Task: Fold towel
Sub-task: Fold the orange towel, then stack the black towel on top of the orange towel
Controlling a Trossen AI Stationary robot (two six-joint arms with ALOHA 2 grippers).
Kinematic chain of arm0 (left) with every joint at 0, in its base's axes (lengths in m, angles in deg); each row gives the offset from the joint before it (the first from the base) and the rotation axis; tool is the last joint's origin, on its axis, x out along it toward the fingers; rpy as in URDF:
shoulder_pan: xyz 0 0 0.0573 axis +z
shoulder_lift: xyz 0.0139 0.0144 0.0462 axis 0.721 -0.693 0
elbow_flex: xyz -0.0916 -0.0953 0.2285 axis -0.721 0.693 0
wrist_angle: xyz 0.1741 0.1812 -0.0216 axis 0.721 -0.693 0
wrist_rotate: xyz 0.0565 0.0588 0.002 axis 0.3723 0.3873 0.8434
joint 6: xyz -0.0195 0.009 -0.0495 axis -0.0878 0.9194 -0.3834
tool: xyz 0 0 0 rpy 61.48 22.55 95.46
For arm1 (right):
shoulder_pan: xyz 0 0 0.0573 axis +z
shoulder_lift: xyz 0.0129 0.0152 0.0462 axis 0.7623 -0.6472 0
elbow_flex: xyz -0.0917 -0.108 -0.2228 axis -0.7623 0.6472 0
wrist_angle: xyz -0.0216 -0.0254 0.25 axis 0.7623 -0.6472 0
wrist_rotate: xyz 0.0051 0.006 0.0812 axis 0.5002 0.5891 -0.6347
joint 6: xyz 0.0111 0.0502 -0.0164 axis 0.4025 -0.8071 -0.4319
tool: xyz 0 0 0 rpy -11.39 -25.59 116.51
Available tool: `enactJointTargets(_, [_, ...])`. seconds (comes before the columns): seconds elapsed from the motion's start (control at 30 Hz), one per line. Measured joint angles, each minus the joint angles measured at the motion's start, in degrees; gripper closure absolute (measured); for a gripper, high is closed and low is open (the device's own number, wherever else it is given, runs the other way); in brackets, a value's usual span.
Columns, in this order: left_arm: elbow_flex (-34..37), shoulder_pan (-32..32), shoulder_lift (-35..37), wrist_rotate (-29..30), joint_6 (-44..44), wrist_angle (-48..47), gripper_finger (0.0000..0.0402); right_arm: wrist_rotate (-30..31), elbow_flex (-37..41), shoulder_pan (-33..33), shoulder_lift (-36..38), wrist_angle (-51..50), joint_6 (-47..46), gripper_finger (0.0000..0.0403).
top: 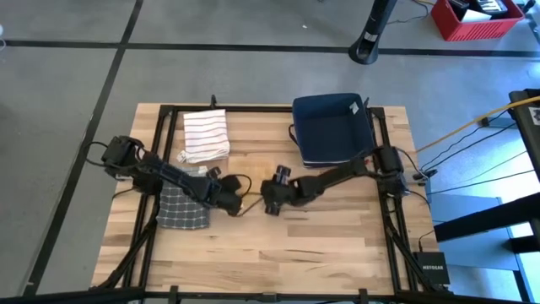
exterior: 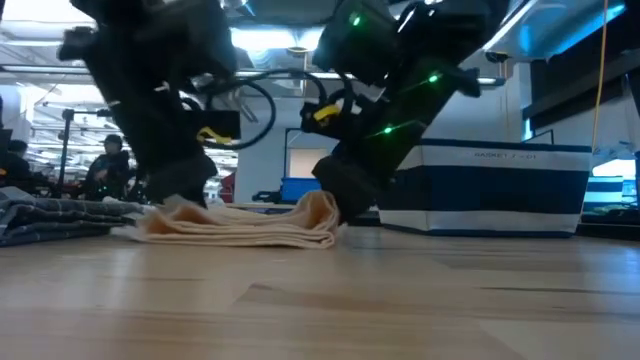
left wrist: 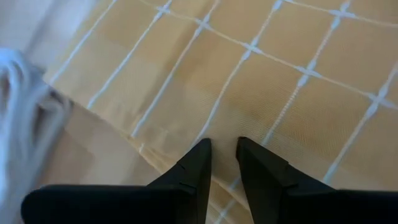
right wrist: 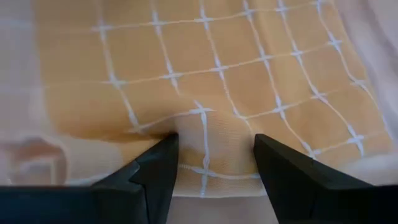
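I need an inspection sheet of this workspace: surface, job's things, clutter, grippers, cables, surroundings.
Surface: wooden table.
Job's things: tan checked towel, folded, between both grippers.
Clutter: striped towel, dark checked towel, navy bin.
Grippers: left gripper narrowly parted over the tan towel; right gripper open, towel bunched between its fingers.
Cables: yellow cable beside the table.
Surroundings: red crate on the floor.

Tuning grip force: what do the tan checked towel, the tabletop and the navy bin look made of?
Tan checked towel: soft woven cloth, matte; weave texture and white grid lines show, and it bunches into folds.
Tabletop: light wood planks, butcher-block look, smooth with slight sheen; grain and joints are visible.
Navy bin: probably fabric-sided, with white stripes in the low view; material is uncertain.
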Motion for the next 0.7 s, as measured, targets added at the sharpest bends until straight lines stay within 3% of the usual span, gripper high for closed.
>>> enactJointTargets(0.17, [-1.4, 4.6, 1.6, 0.4, 8.4, -2.0, 0.0326, -0.9, 0.1, -3.6, 1.3, -0.7, 2.8, 0.0187])
enactJointTargets(0.3, [-5.5, 3.0, 5.9, -0.9, 10.7, -7.6, 0.0326, -2.8, 0.7, -2.9, 6.8, -4.5, 3.9, 0.0187])
enactJointTargets(0.47, [-9.6, -5.6, 12.2, -2.6, 10.3, -15.5, 0.0326, -8.2, 0.2, 3.9, 16.7, -9.0, 1.5, 0.0187])
enactJointTargets(0.6, [-9.9, -12.6, 16.1, -2.5, 8.2, -13.6, 0.0326, -9.5, 0.3, 12.0, 18.7, -9.6, -2.0, 0.0187])
enactJointTargets(0.7, [-9.9, -14.3, 16.8, 0.0, 10.1, -8.9, 0.0321, -9.5, 0.3, 17.8, 18.4, -7.1, -4.4, 0.0187])
